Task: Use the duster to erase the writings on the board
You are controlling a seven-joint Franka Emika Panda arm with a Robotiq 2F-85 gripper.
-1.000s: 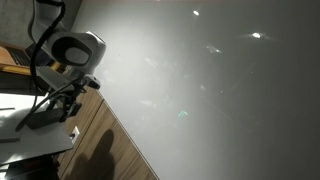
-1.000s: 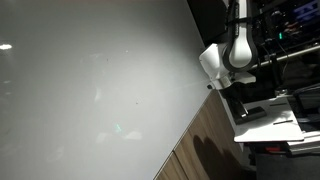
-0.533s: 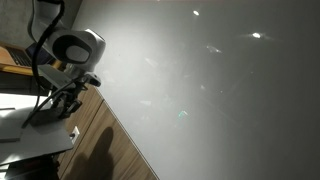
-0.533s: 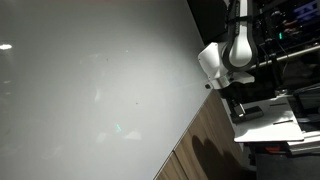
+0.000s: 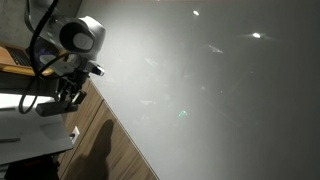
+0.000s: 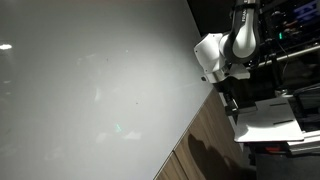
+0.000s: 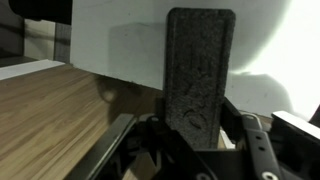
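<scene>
Wrist view: the gripper [image 7: 195, 140] clamps the duster [image 7: 200, 60], which juts forward between its jaws, with the white table top just beyond. Best press the duster's face flat, with even pressure while wiping.

White arm [image 6: 225, 50] hangs beside the pale board [image 6: 90, 90].

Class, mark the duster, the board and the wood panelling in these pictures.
the duster [image 7: 198, 65], wrist view, middle of its dark face
the board [image 5: 220, 100], an exterior view, bare glossy surface
the wood panelling [image 7: 55, 115], wrist view, bare brown grain
</scene>
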